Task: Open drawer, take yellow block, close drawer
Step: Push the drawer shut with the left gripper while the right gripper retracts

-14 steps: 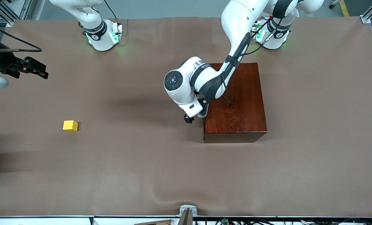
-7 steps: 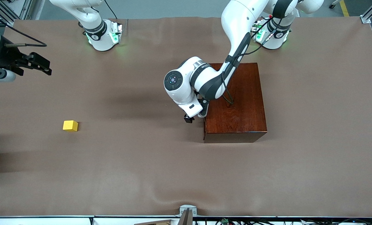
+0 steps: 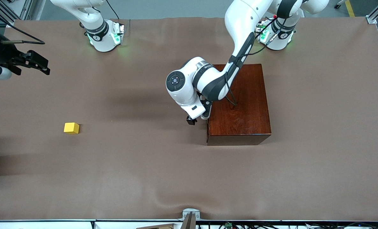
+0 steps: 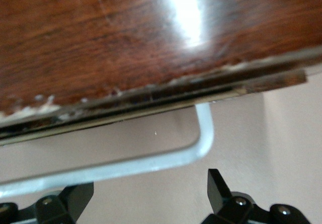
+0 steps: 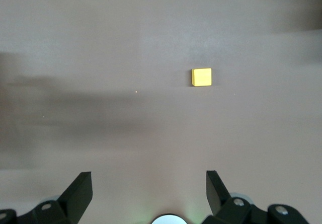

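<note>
Left tool [image 3: 192,121] seemingly beside shut drawer [image 3: 238,105]; yellow block [image 3: 71,128] apart.

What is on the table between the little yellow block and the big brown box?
Nothing: in the front view only bare brown table stretches from the yellow block to the wooden box.

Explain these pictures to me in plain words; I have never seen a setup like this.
Two white robot arms stand at a table covered in brown cloth. One picture looks down from a high camera facing them; the other two come from small cameras on each arm's wrist.

On the table sit a dark reddish-brown wooden box and a small yellow block, which lies on the cloth toward the right arm's end.

The left gripper is down beside the box. Its wrist camera shows the drawer shut and its white loop handle, with the fingers open and the handle ahead of them.

The right gripper hangs open in the air over its end of the table, holding nothing.
</note>
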`<state>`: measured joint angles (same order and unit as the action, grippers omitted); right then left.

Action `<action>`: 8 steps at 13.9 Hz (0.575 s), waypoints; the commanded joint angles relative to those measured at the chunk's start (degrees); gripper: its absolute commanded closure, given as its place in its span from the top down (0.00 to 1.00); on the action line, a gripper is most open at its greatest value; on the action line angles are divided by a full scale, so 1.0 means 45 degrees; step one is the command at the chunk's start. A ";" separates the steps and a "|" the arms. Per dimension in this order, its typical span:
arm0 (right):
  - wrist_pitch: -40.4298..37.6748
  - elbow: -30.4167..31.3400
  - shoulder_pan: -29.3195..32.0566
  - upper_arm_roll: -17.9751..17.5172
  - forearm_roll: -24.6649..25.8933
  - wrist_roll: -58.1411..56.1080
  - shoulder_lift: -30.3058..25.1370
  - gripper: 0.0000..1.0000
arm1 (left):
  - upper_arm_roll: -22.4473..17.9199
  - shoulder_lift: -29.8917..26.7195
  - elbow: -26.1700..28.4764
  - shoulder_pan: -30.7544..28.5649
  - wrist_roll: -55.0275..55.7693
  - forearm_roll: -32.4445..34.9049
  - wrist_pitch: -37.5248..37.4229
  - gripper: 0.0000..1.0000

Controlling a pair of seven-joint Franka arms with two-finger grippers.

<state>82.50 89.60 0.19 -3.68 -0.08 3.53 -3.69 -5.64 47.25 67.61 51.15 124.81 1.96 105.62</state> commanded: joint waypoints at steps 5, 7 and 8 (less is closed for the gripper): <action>-0.1029 -0.2041 -0.0161 0.0251 0.1424 -0.0683 0.0839 1.00 | -0.0055 -0.3230 0.0327 -0.0116 -0.1226 -0.0142 -0.0269 1.00; -0.0990 -0.2002 -0.0179 0.0930 0.0882 -0.1407 0.0839 1.00 | -0.0173 -0.3876 0.0463 -0.0484 -0.2048 0.0033 -0.0405 1.00; -0.1010 -0.1944 -0.0238 0.1554 -0.0013 -0.1448 0.0801 1.00 | -0.0173 -0.4189 0.0522 -0.0757 -0.2418 0.0053 -0.0580 1.00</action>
<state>79.25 82.68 -0.07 -1.07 3.86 -0.78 -0.98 -6.48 31.64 67.43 49.86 117.43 1.96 103.79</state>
